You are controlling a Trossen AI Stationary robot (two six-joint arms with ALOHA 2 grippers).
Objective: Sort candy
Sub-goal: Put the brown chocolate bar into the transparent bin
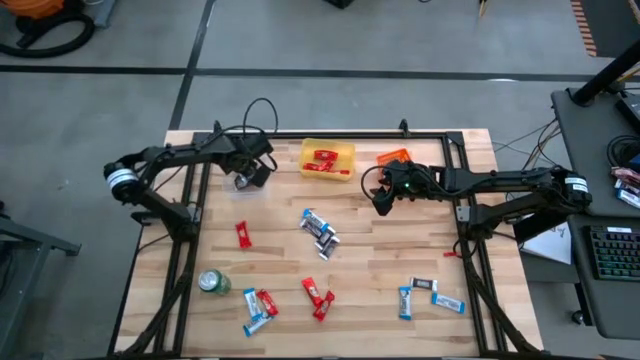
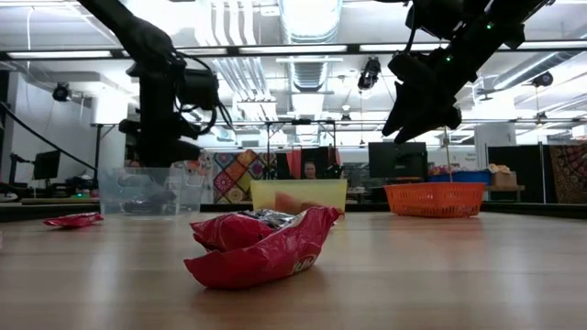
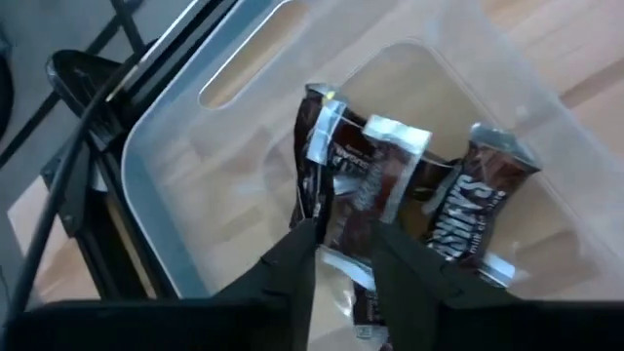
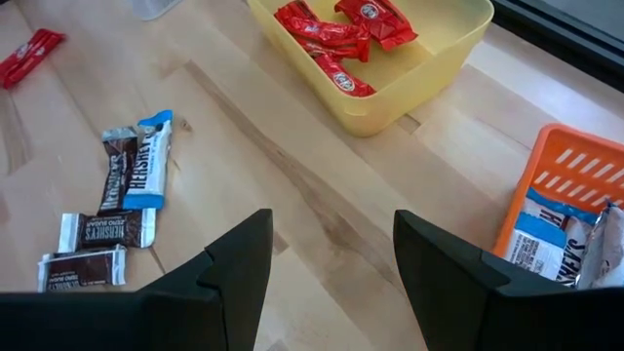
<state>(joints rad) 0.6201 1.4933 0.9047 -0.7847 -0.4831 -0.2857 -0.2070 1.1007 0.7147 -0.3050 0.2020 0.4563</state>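
Observation:
Candy bars lie scattered on the wooden table: a red one (image 1: 243,235), a brown and blue cluster (image 1: 319,230), red ones (image 1: 318,296) and blue ones (image 1: 430,297). My left gripper (image 3: 346,234) points down into a clear bin (image 3: 175,127) at the far left that holds brown bars (image 3: 468,205). Its fingers stand a little apart, with a brown bar below them. My right gripper (image 4: 331,234) hangs open above bare table, between the yellow bin (image 4: 458,58) of red bars and the orange basket (image 4: 570,171). My left gripper's fingertips stand on either side of a brown bar's end (image 3: 343,268) inside the clear bin, coming from above. I cannot tell whether they touch it. The bar lies on the other brown bars in the bin.
A green can (image 1: 213,283) stands near the front left. Black frame rails (image 1: 185,230) run along the table's left, right and far sides. A red wrapper (image 2: 261,243) lies close before the low camera. Bare wood shows around the table's middle.

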